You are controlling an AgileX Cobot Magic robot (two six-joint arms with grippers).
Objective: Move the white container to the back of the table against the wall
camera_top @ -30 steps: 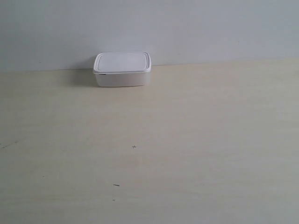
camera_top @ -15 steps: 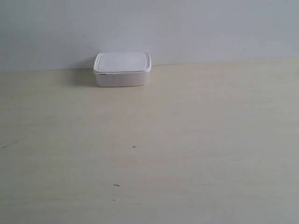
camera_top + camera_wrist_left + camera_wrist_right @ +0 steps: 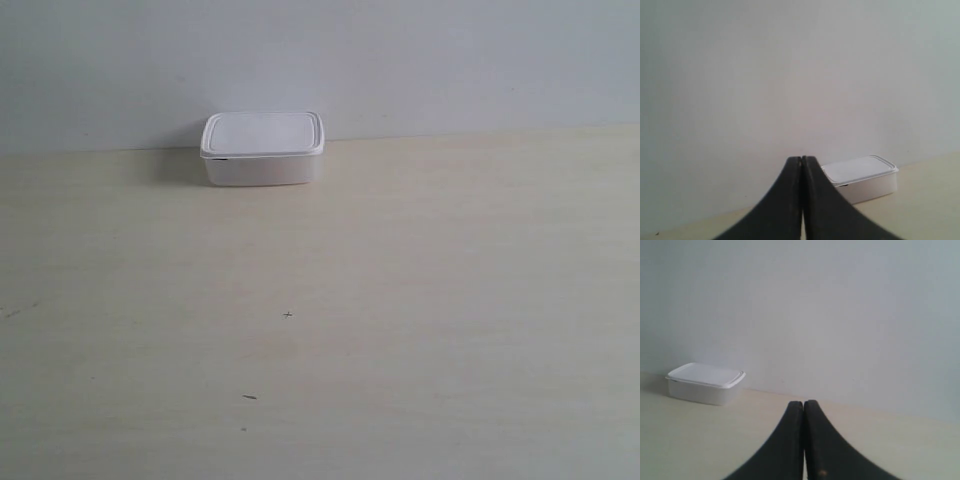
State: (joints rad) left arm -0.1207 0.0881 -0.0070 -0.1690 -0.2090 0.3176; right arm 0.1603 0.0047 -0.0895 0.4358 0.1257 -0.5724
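The white container (image 3: 262,148) rests lid-on at the back of the table (image 3: 400,300), its far side against the wall (image 3: 400,60). No arm appears in the exterior view. The left wrist view shows my left gripper (image 3: 801,159) shut with nothing in it, well short of the white container (image 3: 862,177) that stands by the wall (image 3: 790,75). My right gripper (image 3: 803,403) is also shut and empty, with the white container (image 3: 705,382) far off to one side on the table (image 3: 700,435).
A few tiny dark specks (image 3: 288,315) mark the pale table in front of the container. Nothing else stands on the surface in any view.
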